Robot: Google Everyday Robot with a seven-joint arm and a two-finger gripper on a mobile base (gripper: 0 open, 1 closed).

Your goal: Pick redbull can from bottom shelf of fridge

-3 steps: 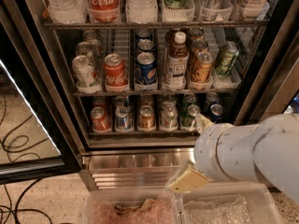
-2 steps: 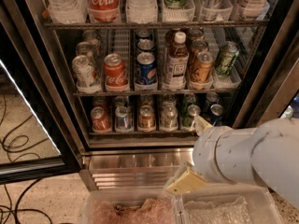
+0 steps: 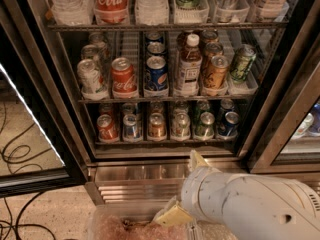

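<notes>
The fridge (image 3: 65, 109) stands open in front of me. Its bottom shelf (image 3: 165, 142) holds a row of small cans in lanes. The redbull can (image 3: 131, 127), slim and blue-silver, stands second from the left, between a red can (image 3: 107, 127) and an orange can (image 3: 157, 125). My gripper (image 3: 184, 189) is at the left end of the white arm (image 3: 250, 209), low in front of the fridge's ribbed steel base (image 3: 140, 179). It is below the shelf, right of the redbull can, and touches no can.
The middle shelf holds a Coca-Cola can (image 3: 123, 77), a Pepsi can (image 3: 156, 74) and a brown tea bottle (image 3: 189, 64). The open glass door (image 3: 30, 134) stands at the left, with cables (image 3: 15, 156) on the floor. A clear plastic bin (image 3: 125, 224) lies at the bottom.
The white arm has sunk lower in the view, uncovering the right end of the bottom shelf. The cans have not moved.
</notes>
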